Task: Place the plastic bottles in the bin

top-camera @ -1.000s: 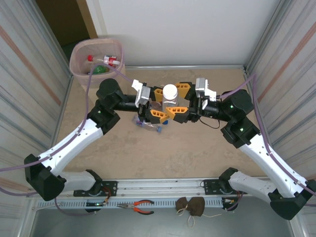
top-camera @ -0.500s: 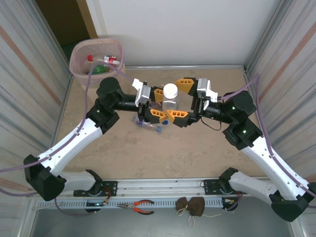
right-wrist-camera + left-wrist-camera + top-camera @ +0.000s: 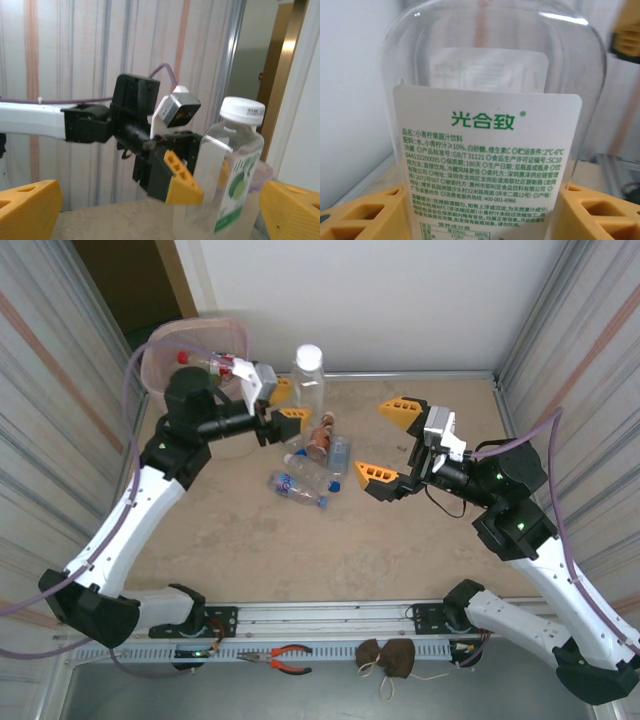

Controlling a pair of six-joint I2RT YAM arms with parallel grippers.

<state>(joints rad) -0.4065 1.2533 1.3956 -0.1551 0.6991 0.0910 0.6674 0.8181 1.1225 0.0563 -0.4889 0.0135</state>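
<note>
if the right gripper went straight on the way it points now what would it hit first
Probably the clear white-capped bottle held in the left gripper's jaws, seen ahead in the right wrist view; depth is unclear.

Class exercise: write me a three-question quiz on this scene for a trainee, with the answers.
1. What does the left gripper hold? A) a white-capped bottle B) a cup C) nothing
2. True or false: the right gripper is shut on a bottle.
3. Fill in: the bin stands in the far ___ corner of the scene.
Key: 1 A. 2 False: it is open and empty. 3 left.
</note>
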